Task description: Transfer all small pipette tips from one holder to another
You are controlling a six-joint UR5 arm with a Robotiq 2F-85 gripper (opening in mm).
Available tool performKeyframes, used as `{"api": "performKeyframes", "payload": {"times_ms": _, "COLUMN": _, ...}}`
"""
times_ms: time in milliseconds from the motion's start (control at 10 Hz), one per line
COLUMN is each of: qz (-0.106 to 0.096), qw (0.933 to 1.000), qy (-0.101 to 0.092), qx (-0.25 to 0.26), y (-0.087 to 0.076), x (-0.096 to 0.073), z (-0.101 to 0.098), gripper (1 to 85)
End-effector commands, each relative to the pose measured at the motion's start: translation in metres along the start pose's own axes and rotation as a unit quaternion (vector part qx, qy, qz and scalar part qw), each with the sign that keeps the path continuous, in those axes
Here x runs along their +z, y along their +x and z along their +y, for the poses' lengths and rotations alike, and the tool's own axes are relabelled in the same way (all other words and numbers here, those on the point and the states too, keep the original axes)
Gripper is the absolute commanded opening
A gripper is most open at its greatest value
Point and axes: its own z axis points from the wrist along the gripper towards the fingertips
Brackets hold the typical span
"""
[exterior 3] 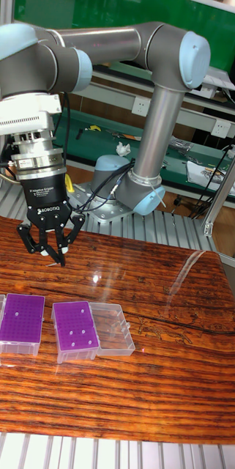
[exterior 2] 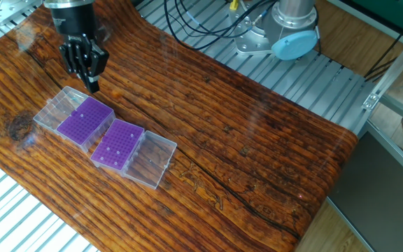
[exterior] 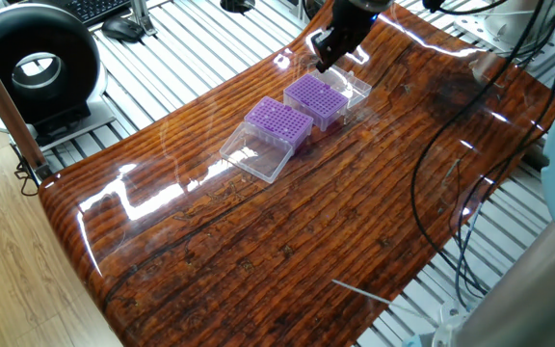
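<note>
Two purple boxes stand side by side on the wooden table, each with a clear lid folded open. A few small pipette tips point(exterior 2: 117, 149) show as pale dots in the right-hand box point(exterior 2: 126, 133), also seen as the box point(exterior 3: 75, 327) and the box point(exterior: 279, 120). The other box point(exterior 2: 85, 120) point(exterior 3: 20, 319) point(exterior: 316, 96) shows one pale dot. My gripper point(exterior 2: 92, 85) point(exterior 3: 59, 256) point(exterior: 321, 64) hangs just behind that box, above the table. Its fingers meet in a point, and I can make out nothing between them.
Clear lids point(exterior 2: 152, 159) point(exterior 2: 53, 110) lie flat beside the boxes. The arm's base point(exterior 2: 285, 28) and its cables point(exterior: 432, 173) sit at the table's far side. A black round device point(exterior: 37, 63) stands off the table. A thin white cable tie sticks out from the arm.
</note>
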Motion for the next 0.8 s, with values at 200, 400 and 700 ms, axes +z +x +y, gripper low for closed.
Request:
{"api": "performKeyframes", "payload": {"times_ms": 200, "qz": -0.015, "qw": 0.9996, "qy": -0.024, "qx": -0.009, "y": -0.0068, "x": -0.0009, "z": 0.0028, "gripper": 1.0}}
{"api": "performKeyframes", "payload": {"times_ms": 400, "qz": -0.016, "qw": 0.9992, "qy": -0.033, "qx": -0.014, "y": -0.0074, "x": 0.0009, "z": 0.0013, "gripper": 1.0}}
{"api": "performKeyframes", "payload": {"times_ms": 700, "qz": -0.018, "qw": 0.9985, "qy": -0.047, "qx": -0.02, "y": -0.0066, "x": 0.0036, "z": -0.0039, "gripper": 1.0}}
